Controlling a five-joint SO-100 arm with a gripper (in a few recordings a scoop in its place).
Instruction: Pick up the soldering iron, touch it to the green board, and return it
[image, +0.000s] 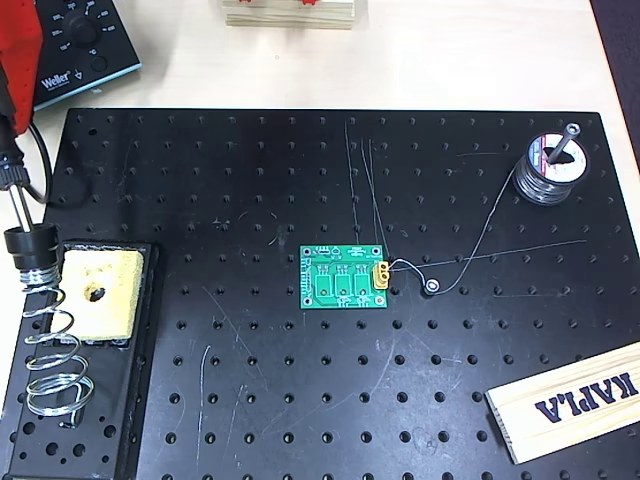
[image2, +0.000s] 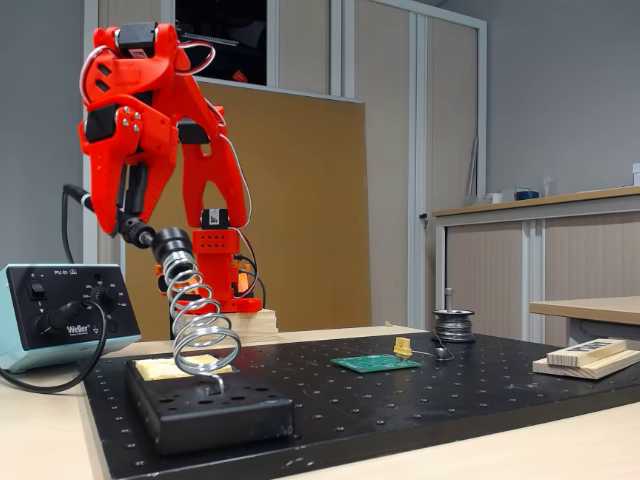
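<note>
Fixed view: red gripper (image2: 128, 205) clamped on soldering iron (image2: 135, 232), tip seated in spiral holder (image2: 200, 335) at 9 o'clock of green board (image2: 376, 363); push further in along holder axis w/o snagging coil.

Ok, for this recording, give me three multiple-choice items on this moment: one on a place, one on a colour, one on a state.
1. Where does the green board lie in the overhead view?
A. On the yellow sponge
B. Flat near the middle of the black perforated plate
C. On the wooden block

2. What colour is the connector on the board's edge?
A. Yellow
B. Blue
C. Red

3. What is the soldering iron doing?
A. Touching the board
B. Lying on the table
C. Gripped by the gripper, its front end at the mouth of the spiral holder

Answers: 1 B, the board sits on bare plate mid-frame; 2 A, it shows yellow in both views; 3 C, the fixed view shows the red fingers closed around the handle above the coil.
</note>
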